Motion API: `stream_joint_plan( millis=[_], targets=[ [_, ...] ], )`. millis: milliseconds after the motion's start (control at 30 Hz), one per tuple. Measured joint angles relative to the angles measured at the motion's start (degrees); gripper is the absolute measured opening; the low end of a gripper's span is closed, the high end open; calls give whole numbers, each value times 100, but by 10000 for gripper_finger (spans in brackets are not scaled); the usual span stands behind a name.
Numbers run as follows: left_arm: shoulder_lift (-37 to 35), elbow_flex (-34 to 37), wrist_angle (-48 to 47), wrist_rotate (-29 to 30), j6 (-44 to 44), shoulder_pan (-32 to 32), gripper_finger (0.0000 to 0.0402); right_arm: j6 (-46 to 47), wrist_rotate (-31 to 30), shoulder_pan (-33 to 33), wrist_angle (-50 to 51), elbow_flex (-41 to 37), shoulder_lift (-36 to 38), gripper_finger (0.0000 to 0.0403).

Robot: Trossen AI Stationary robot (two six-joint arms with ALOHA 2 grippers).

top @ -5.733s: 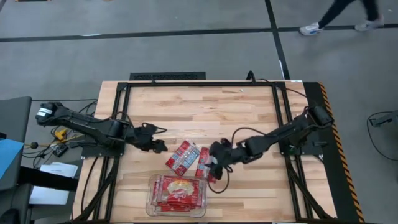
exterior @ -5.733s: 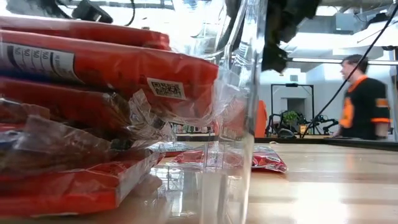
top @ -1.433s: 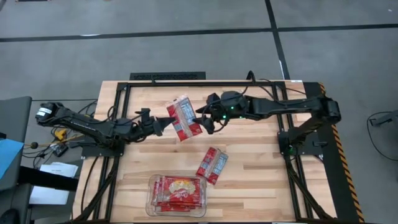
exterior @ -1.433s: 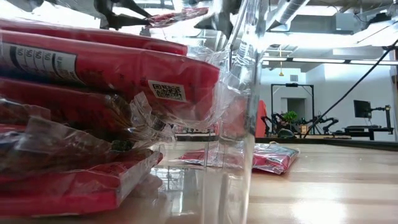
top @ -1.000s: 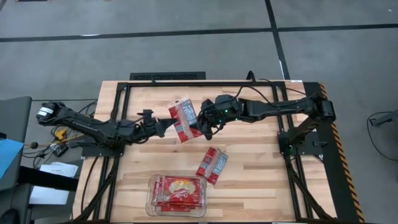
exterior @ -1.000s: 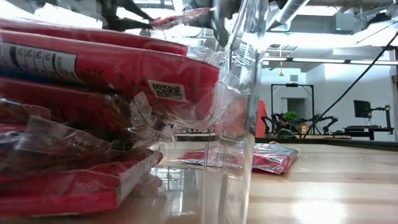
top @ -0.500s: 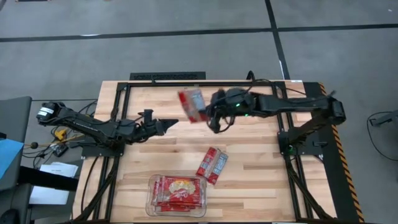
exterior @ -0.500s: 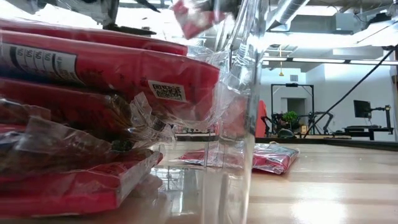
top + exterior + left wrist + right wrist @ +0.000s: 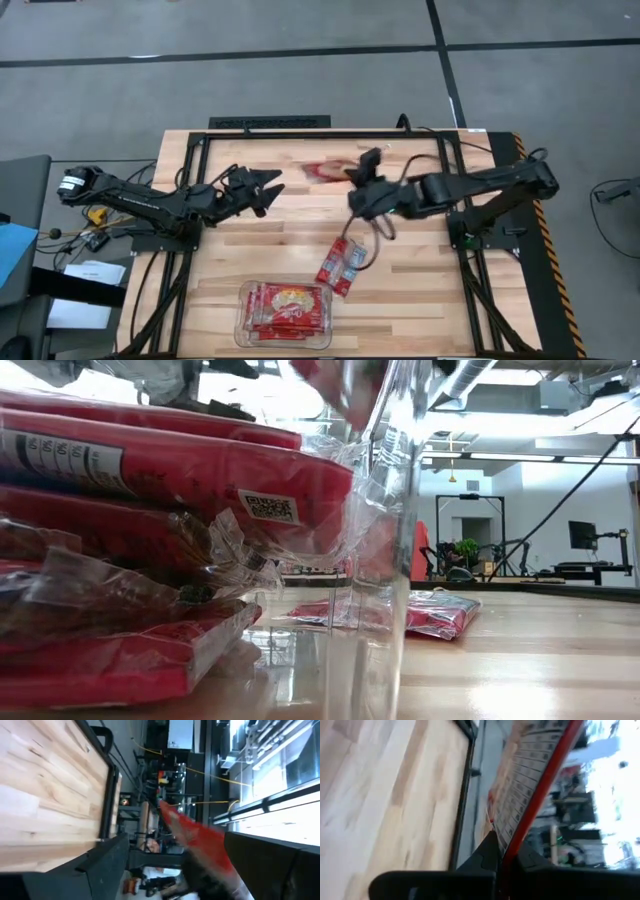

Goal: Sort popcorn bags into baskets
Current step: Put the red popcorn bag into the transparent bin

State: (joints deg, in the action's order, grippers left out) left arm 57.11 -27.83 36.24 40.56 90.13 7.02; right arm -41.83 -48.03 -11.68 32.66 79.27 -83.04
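Note:
One red popcorn bag (image 9: 324,170) is up in the air over the far middle of the table, with my right gripper (image 9: 352,179) shut on it. My left gripper (image 9: 272,186) stands open just left of that bag, touching nothing; in the left wrist view the bag (image 9: 196,836) shows between its spread fingers. A second bag (image 9: 341,265) lies flat on the wood near the table's middle. The clear basket (image 9: 240,322) at the near edge holds several red bags (image 9: 150,470) stacked flat. My right gripper pinches the bag between its two fingers at one edge (image 9: 509,851); the right wrist view looks along the bag edge-on. The fingers come level from the table's right. The bag is lifted clear of the table and sticks out beyond the fingers toward the left arm.
A black metal frame (image 9: 270,123) runs along the table's far edge and both sides. A loop of cable (image 9: 372,232) hangs under the right arm, above the loose bag. Bare wood lies left and right of the basket.
My left gripper has opened and let go of the bag that both grippers held between them. My right gripper has shut on it, drawn it toward the table's far right and turned, so that the bag has swung round from lying face up.

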Motion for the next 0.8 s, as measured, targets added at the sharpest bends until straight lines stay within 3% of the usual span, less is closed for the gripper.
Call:
stream_joint_plan(
  millis=[100, 367, 567, 800],
  targets=[
    [-1, -17, 119, 34, 126, -2, 315, -434, -365, -86, 210, -34, -330, 17],
    [25, -63, 50, -22, 103, -2, 316, -1329, -814, -54, -724, -24, -905, 29],
    [139, -46, 34, -143, 122, 1, 316, -2096, -705, 110, -1508, -5, -1100, 16],
    [463, -141, 114, -389, 254, -45, 316, -2469, -566, 253, -1991, -8, -1398, 34]
  ],
)
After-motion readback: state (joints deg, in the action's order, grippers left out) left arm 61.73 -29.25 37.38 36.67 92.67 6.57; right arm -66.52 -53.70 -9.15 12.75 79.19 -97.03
